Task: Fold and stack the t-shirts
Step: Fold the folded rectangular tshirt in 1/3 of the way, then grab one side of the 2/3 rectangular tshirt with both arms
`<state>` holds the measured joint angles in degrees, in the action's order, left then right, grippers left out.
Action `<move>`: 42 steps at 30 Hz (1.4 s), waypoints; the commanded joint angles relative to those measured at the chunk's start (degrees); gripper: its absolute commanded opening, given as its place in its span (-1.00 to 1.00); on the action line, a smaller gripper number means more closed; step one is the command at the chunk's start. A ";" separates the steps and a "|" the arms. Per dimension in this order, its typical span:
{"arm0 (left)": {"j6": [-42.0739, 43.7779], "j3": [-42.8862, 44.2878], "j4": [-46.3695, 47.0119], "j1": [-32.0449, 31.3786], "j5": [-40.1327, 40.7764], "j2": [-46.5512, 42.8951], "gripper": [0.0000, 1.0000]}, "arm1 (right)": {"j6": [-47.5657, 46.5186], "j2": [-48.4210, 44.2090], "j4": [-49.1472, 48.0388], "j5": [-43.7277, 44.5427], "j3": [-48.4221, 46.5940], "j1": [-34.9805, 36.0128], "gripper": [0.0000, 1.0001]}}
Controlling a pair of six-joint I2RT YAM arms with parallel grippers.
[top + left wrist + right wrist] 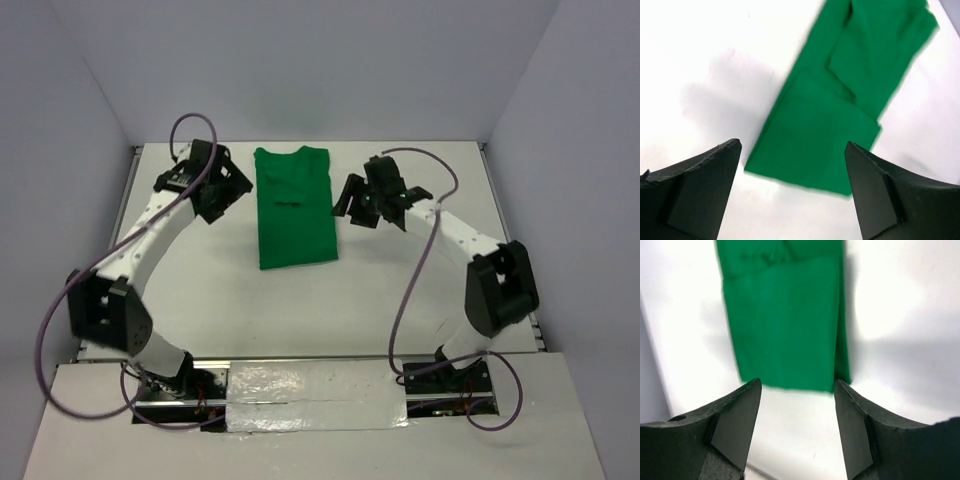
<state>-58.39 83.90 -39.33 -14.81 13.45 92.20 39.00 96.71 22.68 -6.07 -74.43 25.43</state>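
Note:
The one t-shirt [295,210] in view is bright green. It lies flat at the back middle of the white table [300,320], folded lengthwise into a long strip with sleeves tucked in. My left gripper [232,196] hovers just left of it, open and empty. In the left wrist view the t-shirt [840,100] lies beyond the left gripper [791,145], whose jaws are spread wide. My right gripper [350,205] hangs just right of the shirt, open and holding nothing. In the right wrist view the t-shirt [785,320] ends just ahead of the right gripper [797,382].
Grey walls [80,90] enclose the table on the left, back and right. A strip of silver tape [315,395] runs between the arm bases at the near edge. Purple cables [415,290] loop off both arms.

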 commanded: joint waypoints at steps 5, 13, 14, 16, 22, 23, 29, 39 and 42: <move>-1.89 -27.95 11.27 -4.61 -12.99 -12.65 0.91 | 11.52 -10.30 -17.11 -12.47 23.78 0.32 0.34; -9.81 -44.16 31.84 -6.11 -19.70 -12.58 0.76 | 20.14 -6.72 -29.87 -13.10 30.75 0.85 0.26; -10.33 -44.52 32.64 -6.11 -18.91 -12.23 0.69 | 20.41 -6.01 -30.32 -12.57 30.75 0.85 0.25; -11.21 -45.66 34.14 -6.11 -18.03 -11.79 0.64 | 21.20 -3.99 -31.46 -11.69 30.67 0.76 0.21; -11.66 -46.89 36.08 -6.11 -14.07 -9.94 0.48 | 21.73 1.46 -32.43 -10.54 29.00 1.02 0.15; -11.57 -46.98 36.69 -6.11 -13.81 -9.15 0.46 | 21.82 1.90 -32.52 -10.55 28.99 1.02 0.15; -12.80 -47.86 38.36 -6.11 -13.72 -5.99 0.28 | 22.69 4.01 -33.57 -8.35 29.87 1.02 0.15; -12.54 -45.49 37.23 -6.02 -10.20 -1.77 -0.32 | 23.22 6.74 -33.58 -5.98 28.56 1.20 -0.42; -12.36 -44.61 36.26 -6.02 -9.59 -1.06 -0.61 | 23.13 6.57 -32.79 -5.45 28.03 1.20 -0.77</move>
<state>-72.10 39.05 1.19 -20.73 0.05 89.17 62.83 102.15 -12.27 -15.11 -44.77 26.28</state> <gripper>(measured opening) 0.219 0.148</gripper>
